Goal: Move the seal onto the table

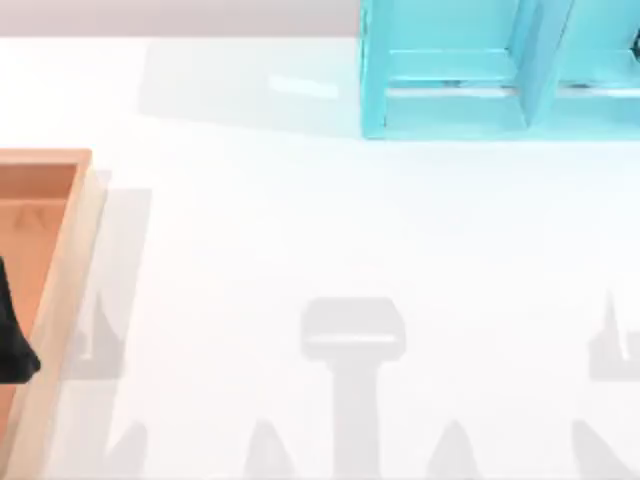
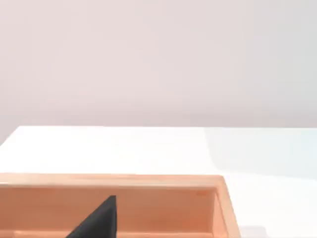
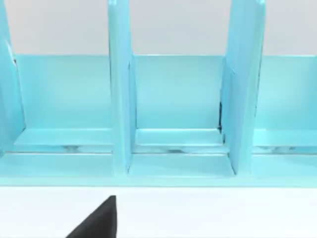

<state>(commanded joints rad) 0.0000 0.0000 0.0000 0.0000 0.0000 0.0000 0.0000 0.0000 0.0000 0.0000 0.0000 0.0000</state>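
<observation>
The white table (image 1: 300,230) spreads across the top view; an orange-brown wooden tray (image 1: 60,290) sits at its left edge, and a turquoise shelf unit (image 1: 490,70) stands at the far right.

The left gripper (image 1: 12,340) shows as a dark shape over the tray's inner floor at the left border of the top view; in the left wrist view one dark fingertip (image 2: 99,220) pokes up in front of the tray's far wall (image 2: 109,181) (whether the fingers are spread or pressed together cannot be told).

The right wrist view faces the shelf unit (image 3: 173,114) across a strip of table (image 3: 223,213), with its upright dividers splitting it into compartments; a single dark fingertip (image 3: 99,220) of the right gripper shows above the table, and how its fingers stand cannot be told either.

The seal cannot be made out; the visible part of the tray floor looks bare, and the gripper hides the rest.
</observation>
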